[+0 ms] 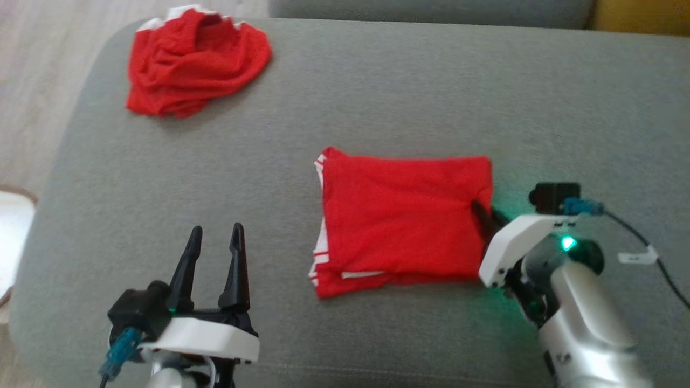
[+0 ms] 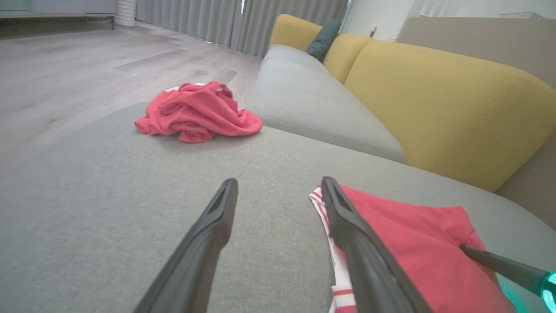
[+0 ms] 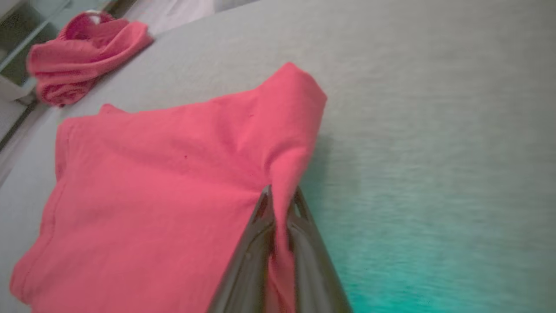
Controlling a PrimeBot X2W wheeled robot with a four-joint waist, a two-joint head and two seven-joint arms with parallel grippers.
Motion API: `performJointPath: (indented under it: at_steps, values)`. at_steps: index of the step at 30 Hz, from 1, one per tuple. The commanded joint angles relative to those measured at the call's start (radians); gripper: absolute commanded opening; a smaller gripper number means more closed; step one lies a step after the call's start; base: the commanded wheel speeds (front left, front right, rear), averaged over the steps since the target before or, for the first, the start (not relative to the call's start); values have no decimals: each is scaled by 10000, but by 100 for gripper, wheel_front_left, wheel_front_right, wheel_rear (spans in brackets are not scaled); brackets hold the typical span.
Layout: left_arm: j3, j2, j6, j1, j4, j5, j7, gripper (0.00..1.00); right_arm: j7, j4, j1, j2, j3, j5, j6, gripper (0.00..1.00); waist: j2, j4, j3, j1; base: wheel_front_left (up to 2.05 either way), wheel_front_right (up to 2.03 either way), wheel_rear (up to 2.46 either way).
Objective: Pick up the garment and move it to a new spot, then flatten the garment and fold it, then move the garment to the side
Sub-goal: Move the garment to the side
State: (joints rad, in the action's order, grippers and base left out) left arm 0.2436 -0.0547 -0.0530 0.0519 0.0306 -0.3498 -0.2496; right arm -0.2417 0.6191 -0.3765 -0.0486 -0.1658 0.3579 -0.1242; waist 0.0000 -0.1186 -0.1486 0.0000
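1. Head view: a folded red garment (image 1: 404, 215) lies flat in the middle of the gray sofa seat (image 1: 377, 86). White stripes show along its left edge.
2. The right gripper (image 1: 480, 207) is at the right edge of the folded red garment. A green light glows on its arm.
3. Right wrist view: the jaws of the right gripper (image 3: 282, 193) are pressed together on that edge of the folded red garment (image 3: 165, 182). A bit of the cloth is pinched up between them, and the rest lies on the sofa seat (image 3: 434, 108).
4. The left gripper (image 1: 216, 229) is at the lower left of the head view, over bare sofa seat. It is near the folded red garment but not touching it.
5. Left wrist view: the jaws of the left gripper (image 2: 279, 182) are wide apart and hold nothing.
6. A crumpled red garment (image 1: 194, 64) sits in a heap at the far left corner of the sofa seat, well apart from the folded one.
7. In the left wrist view, a yellow back cushion (image 2: 443, 100) stands behind the seat, and a wood floor (image 2: 65, 65) is beside the sofa.
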Motion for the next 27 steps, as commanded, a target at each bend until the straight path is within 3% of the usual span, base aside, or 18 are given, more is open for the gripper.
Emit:
performJointPath:
  at_steps: [1,11,18,22,27]
  values:
    - [-265,45,31,-455,-416,130,-122,100,162,-321,-514,-53,-14,-136,-65,0,0,429,-132,0,0,0,0]
    - [-187,43,281,-846,-618,576,-122,100,243,-945,-1237,-533,979,-946,-65,0,0,3203,-903,0,0,0,0]
    - [-201,-190,418,-1267,-588,888,-119,100,362,-1273,-1887,-413,1124,-1095,-65,0,0,5133,-1672,0,0,0,0]
    - [-126,-355,473,-1565,-626,1018,11,100,549,-1175,-2178,-276,1040,-1072,-65,0,0,5676,-1995,0,0,0,0]
    - [-108,-512,493,-1792,-762,1074,163,100,831,-927,-2541,-182,1089,-1142,-65,0,0,5783,-2229,0,0,0,0]
